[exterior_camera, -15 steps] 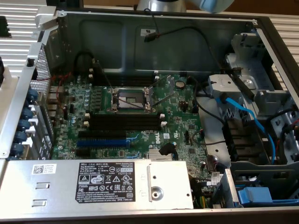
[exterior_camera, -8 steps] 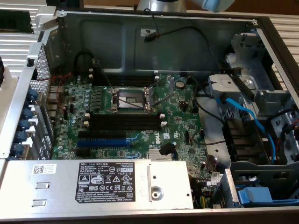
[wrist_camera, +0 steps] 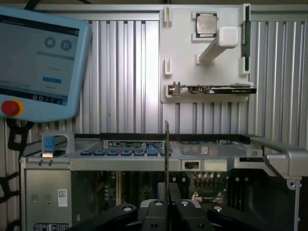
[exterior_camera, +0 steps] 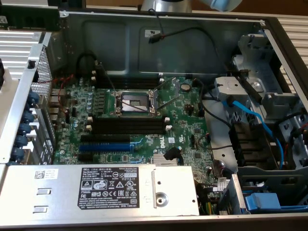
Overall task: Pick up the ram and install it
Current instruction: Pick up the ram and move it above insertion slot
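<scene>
The ram [wrist_camera: 167, 154] is pinched between the fingers [wrist_camera: 156, 214] of the gripper [wrist_camera: 168, 203], whose jaws are pressed in on its two flat faces. The wrist view looks along the stick edge-on, so it reads as a very thin, dark, straight strip. Its chips and label cannot be made out from this angle. It runs straight through the grip, held near the middle of its length between the black fingers, with a part standing free on both sides of them. It is not tilted to either side. In the exterior view the arm [exterior_camera: 166, 5] shows as a silver joint and a pale blue cap at the far edge of the open computer case [exterior_camera: 72, 17], above the far wall and well clear of the motherboard [exterior_camera: 187, 120]. On that board the black memory slots [exterior_camera: 127, 124] with white end clips lie just near of the processor socket [exterior_camera: 134, 101], and all of them look unfilled. The blue expansion slot [exterior_camera: 115, 146] lies nearer again, and the grey power supply [exterior_camera: 106, 187] with its black label sits at the near edge. Past the far end of the stick, the wrist view takes in the case rim [wrist_camera: 144, 144]. Beyond it, on the ribbed metal table, are a white holder plate [wrist_camera: 183, 57] carrying a processor [wrist_camera: 206, 24] and a graphics card [wrist_camera: 216, 89]. Off to one side is a blue-edged teach pendant [wrist_camera: 38, 57] with a red stop button.
</scene>
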You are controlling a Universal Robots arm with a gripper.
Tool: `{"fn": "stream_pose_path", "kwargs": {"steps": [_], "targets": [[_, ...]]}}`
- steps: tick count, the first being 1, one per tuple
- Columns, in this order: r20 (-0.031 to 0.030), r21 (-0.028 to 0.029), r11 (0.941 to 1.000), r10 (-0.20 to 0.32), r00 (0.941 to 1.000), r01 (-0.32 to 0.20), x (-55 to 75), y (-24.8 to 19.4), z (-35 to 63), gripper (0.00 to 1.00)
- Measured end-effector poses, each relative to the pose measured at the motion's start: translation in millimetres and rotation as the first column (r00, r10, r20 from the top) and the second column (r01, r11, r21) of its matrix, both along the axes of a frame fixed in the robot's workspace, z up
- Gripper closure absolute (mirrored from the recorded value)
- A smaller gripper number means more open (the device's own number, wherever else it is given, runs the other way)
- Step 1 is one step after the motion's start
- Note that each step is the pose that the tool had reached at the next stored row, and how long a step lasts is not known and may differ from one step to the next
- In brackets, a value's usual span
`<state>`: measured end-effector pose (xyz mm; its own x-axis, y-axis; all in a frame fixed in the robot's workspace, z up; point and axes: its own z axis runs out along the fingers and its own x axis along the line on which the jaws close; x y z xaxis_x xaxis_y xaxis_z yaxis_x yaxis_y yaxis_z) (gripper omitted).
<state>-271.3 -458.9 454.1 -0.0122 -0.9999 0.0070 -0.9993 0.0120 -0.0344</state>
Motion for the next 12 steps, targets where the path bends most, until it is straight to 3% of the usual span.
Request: {"fn": "stream_pose_path", "kwargs": {"steps": [12], "targets": [[-0.0013, 0.0001, 1.0, 0.002, 1.0, -0.002, 54.8, 0.0, 0.0, 0.88]]}}
